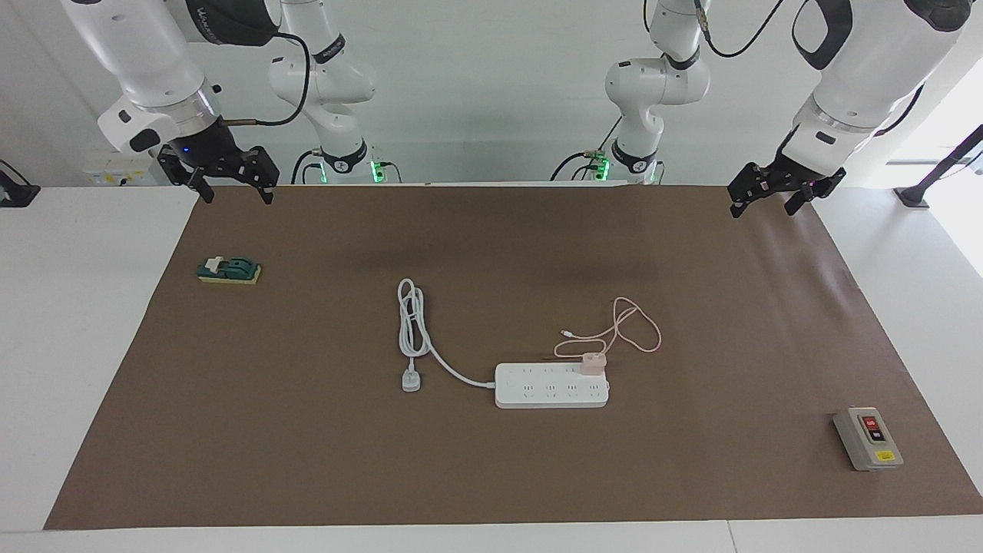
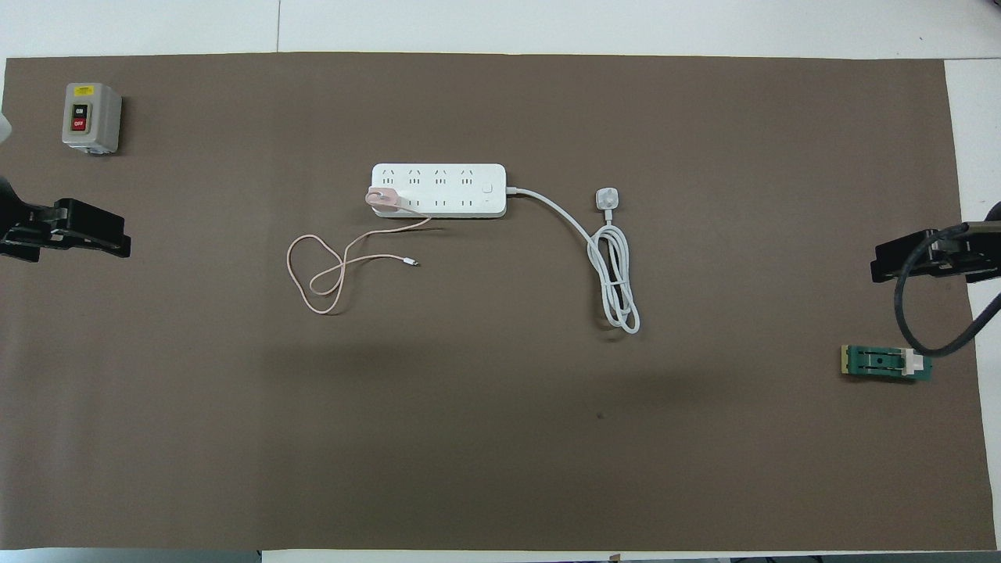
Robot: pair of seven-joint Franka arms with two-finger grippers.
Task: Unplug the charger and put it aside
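Mat-centre charger (image 1: 592, 363), claws (image 1: 769, 198) well apart.

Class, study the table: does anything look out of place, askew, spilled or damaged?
Nothing stands out. The pink charger sits plugged into the power strip, its cable loosely looped on the mat; nothing looks spilled or broken.

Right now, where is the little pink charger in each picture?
Facing view: the charger is just below the middle, plugged into the power strip at the end toward the left arm.
Overhead view: the charger is above the middle, on the same end of the strip.
Shared landmark: the power strip; its white cord leaves from the end away from the charger.
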